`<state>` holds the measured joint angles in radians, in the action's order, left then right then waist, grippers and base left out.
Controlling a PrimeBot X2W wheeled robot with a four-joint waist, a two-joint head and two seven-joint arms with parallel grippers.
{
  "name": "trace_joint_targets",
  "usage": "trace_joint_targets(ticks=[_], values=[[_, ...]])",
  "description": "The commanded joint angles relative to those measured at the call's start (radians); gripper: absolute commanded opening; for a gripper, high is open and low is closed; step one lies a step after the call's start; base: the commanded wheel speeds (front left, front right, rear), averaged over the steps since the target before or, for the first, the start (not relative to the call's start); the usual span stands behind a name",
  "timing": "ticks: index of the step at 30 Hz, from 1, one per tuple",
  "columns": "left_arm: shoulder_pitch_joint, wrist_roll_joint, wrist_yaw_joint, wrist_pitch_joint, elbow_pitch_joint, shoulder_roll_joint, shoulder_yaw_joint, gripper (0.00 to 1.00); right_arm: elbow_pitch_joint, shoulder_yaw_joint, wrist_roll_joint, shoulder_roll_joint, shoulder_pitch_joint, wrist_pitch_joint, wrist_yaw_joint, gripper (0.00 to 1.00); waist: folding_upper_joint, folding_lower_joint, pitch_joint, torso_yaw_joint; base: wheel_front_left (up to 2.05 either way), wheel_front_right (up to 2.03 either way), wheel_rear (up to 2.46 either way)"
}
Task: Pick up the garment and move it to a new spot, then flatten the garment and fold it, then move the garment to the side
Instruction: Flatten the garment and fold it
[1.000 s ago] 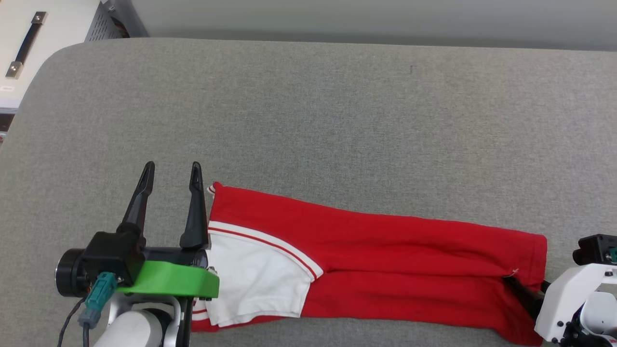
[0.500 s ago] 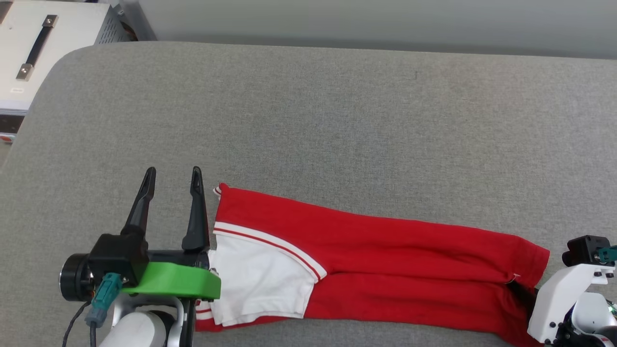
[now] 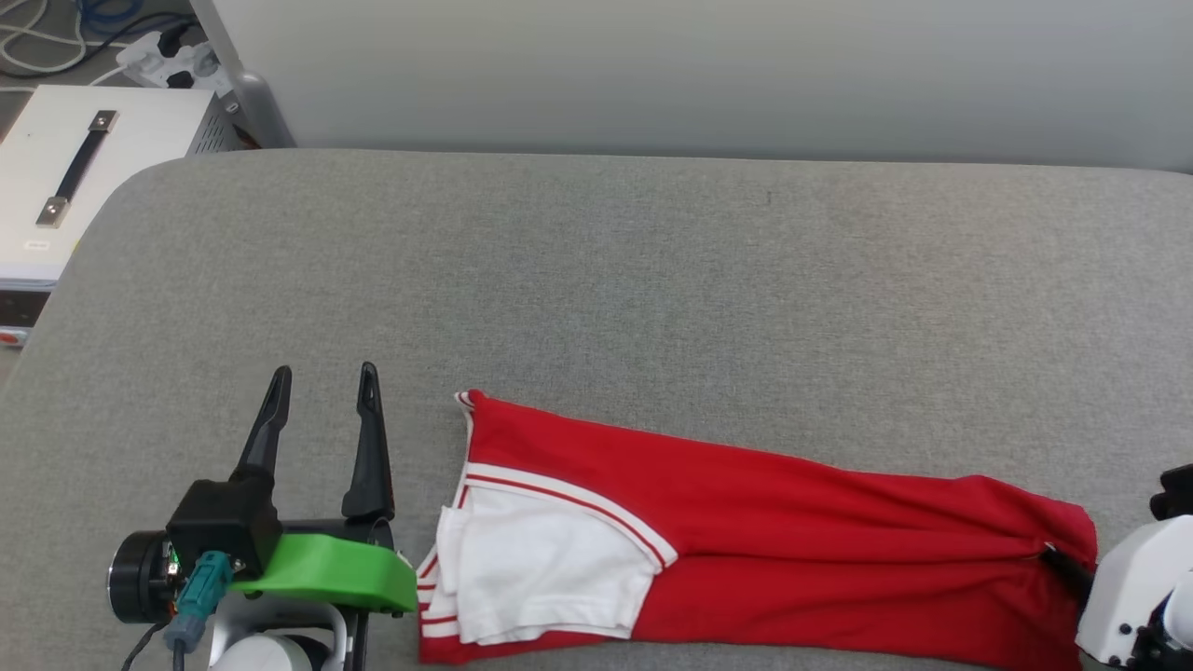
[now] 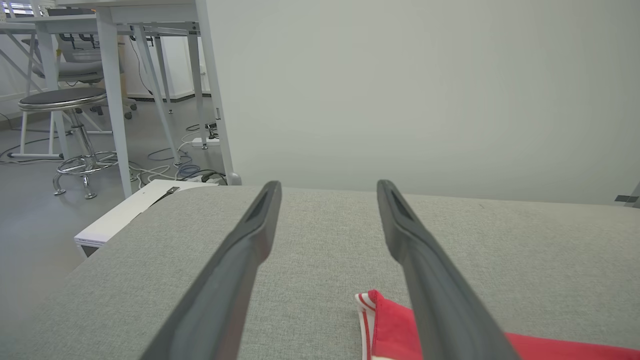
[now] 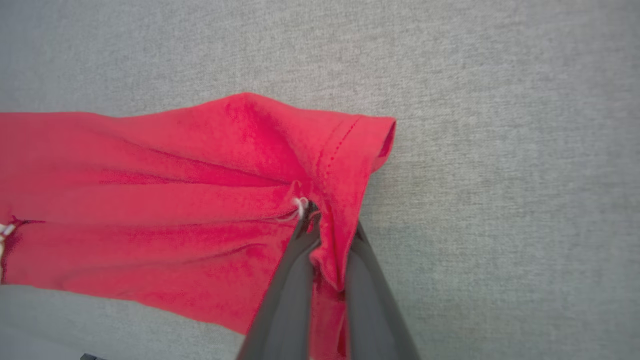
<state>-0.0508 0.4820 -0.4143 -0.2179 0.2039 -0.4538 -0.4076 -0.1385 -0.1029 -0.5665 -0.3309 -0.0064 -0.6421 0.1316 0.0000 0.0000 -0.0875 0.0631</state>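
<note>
Between right jaws, hem of garment [image 5: 175,200].

shirt [image 3: 820,531]: red | sleeve [image 3: 550,568], lower centre: white, red-and-white striped trim [image 3: 569,501] | table [image 3: 596,280]: grey, woven fleck | left gripper [image 3: 325,369], lower left: black fingers [image 3: 371,438], green bracket [image 3: 326,570], teal plug [image 3: 200,578] | box [image 3: 28,186], upper left: white, black handle [image 3: 76,168]
</note>
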Motion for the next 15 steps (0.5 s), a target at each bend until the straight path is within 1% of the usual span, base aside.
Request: trace_joint_targets(ticks=[1,6,7,9,13,15], values=[[0.014,0.005,-0.008,0.004,0.003,-0.007,0.002,1.00,-0.011,-0.024,0.005,-0.016,-0.002,0.009,-0.001,0.00,0.0000,0.0000,0.014,-0.016,0.00,0.00,0.00],[0.022,0.005,-0.012,0.011,0.009,-0.010,-0.002,1.00,-0.032,-0.105,0.004,-0.045,-0.001,0.029,-0.001,0.00,0.0000,0.0000,0.023,-0.029,0.00,0.00,0.00],[0.021,0.005,-0.012,0.013,0.012,-0.011,-0.005,1.00,-0.036,-0.147,0.000,-0.058,-0.005,0.036,-0.001,0.00,0.0000,0.0000,0.025,-0.035,0.00,0.00,0.00],[0.021,0.006,-0.013,0.012,0.013,-0.011,-0.005,1.00,-0.036,-0.167,-0.010,-0.059,-0.010,0.037,-0.001,0.00,0.0000,0.0000,0.026,-0.039,0.00,0.00,0.00],[0.019,0.007,-0.013,0.012,0.013,-0.009,-0.007,1.00,-0.031,-0.190,-0.109,-0.017,-0.032,0.014,-0.001,0.00,0.0000,0.0000,0.028,-0.042,0.00,0.00,0.00],[0.016,0.008,-0.011,0.011,0.011,-0.008,-0.009,1.00,-0.022,-0.190,-0.187,0.010,-0.041,-0.012,-0.001,0.00,0.0000,0.0000,0.031,-0.040,0.00,0.00,0.00]])
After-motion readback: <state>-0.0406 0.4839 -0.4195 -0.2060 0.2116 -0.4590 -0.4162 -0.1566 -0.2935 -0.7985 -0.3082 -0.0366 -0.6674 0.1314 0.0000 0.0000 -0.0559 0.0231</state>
